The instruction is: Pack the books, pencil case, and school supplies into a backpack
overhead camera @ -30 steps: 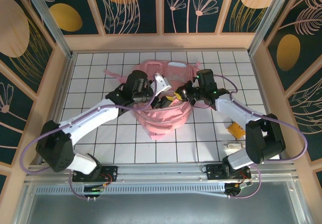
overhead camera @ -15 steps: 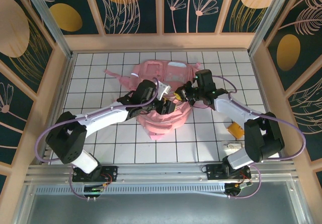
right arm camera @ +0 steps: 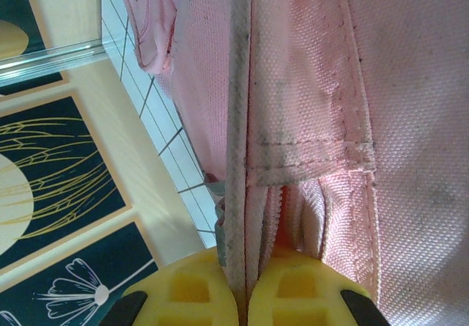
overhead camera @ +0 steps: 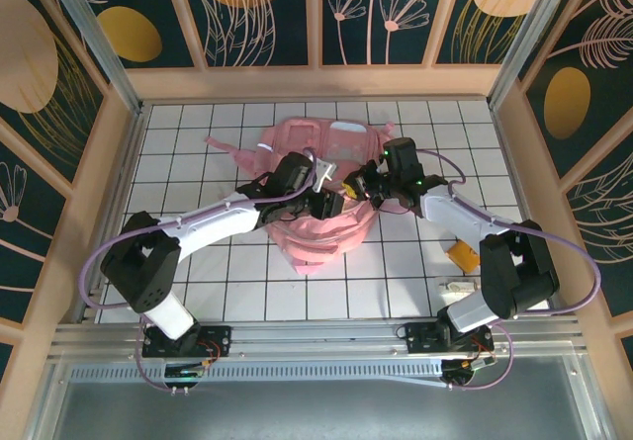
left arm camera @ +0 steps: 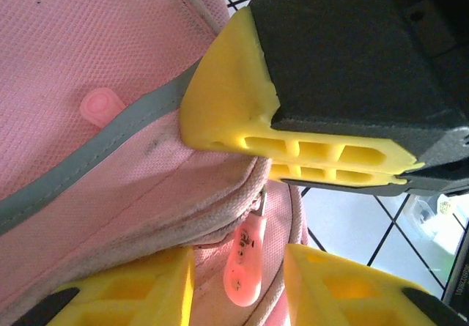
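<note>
Pink backpack (overhead camera: pixel 341 141) sat mid-table (overhead camera: pixel 396 272), its rim pinched in the shut right jaws. The left jaws had moved in and narrowed, part open, astride the zip pull (left arm camera: pixel 244 264) without gripping it, so unzipping seemed next.

no legible text, label, brand or number anywhere on the backpack (overhead camera: pixel 326 244), table (overhead camera: pixel 198 153) or wall panels (overhead camera: pixel 267 15)

White-and-black arms (overhead camera: pixel 213 224), purple cables (overhead camera: pixel 84 282), yellow fingers (left arm camera: pixel 344 286).
</note>
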Tool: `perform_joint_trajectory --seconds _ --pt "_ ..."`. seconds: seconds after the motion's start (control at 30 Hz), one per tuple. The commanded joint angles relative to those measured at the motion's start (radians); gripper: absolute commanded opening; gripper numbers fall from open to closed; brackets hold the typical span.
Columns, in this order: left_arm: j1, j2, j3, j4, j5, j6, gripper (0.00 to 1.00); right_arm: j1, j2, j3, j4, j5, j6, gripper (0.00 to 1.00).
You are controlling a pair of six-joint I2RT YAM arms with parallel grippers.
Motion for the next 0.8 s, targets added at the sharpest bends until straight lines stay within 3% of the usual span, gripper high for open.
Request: perform_joint_trajectory --seconds 0.0,0.13,0.4,0.6,0.77 --pt "0.000 0.036 0.027 -0.002 0.017 -0.006 0.38 0.036 -0.012 0.025 0.064 -0.053 0.022 0.00" --pt "-0.002 0.056 0.042 -0.015 -0.007 -0.011 0.28 0.041 -0.012 0.027 0.063 -0.045 0.027 0.00" --pt "-0.010 0.084 0.054 0.017 0.020 -0.010 0.33 0.050 -0.032 0.014 0.071 -0.016 0.054 0.00" --pt "-0.012 0.086 0.054 0.033 0.054 0.024 0.03 0.053 -0.033 0.004 0.071 -0.011 0.053 0.00" --pt "0.004 0.021 0.029 -0.007 0.064 0.119 0.00 0.007 -0.035 -0.008 0.054 -0.019 0.005 0.00"
